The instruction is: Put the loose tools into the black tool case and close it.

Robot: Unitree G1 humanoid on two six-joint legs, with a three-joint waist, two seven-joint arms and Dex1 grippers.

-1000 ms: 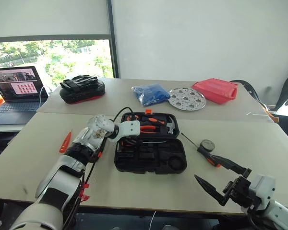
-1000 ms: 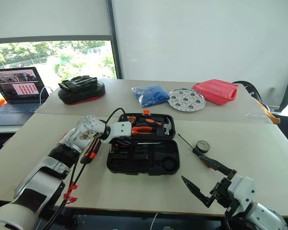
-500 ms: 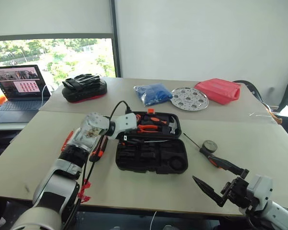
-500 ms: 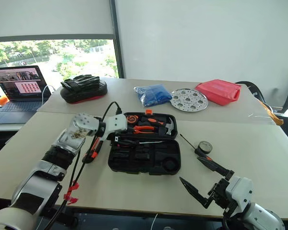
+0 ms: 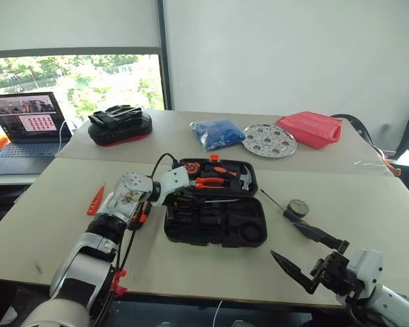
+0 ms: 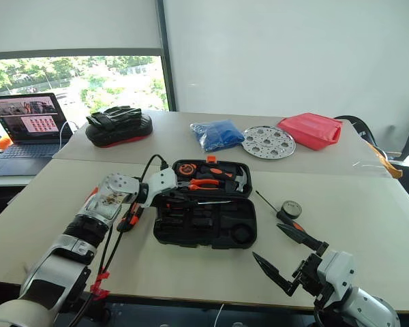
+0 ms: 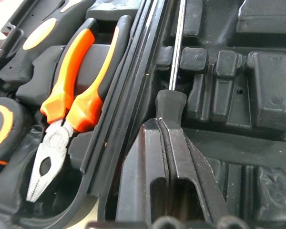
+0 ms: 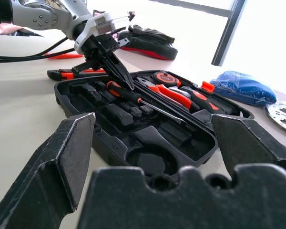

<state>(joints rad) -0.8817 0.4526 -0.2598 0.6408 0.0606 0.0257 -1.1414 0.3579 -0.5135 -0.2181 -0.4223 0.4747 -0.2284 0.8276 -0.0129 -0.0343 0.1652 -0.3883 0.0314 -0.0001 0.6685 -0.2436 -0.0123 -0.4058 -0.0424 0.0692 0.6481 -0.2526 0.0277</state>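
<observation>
Since half a second ago the left gripper [image 8: 115, 67] has come down and its jaws, then apart, have pressed together, tips over the handle of a screwdriver [image 8: 133, 98] lying in the black tool case [image 5: 213, 211]. Whether they pinch that handle I cannot tell.

Case: open flat on the table [image 5: 48, 225], long axis across the table.
Screwdriver: long axis along the hinge line, shaft pointing away from the left jaws.
Right gripper [image 5: 308, 260]: jaws spread wide, holding nothing, case well beyond them.
Second screwdriver [image 5: 290, 212] and tape roll [image 5: 299, 206]: on the table just past the right jaws.
</observation>
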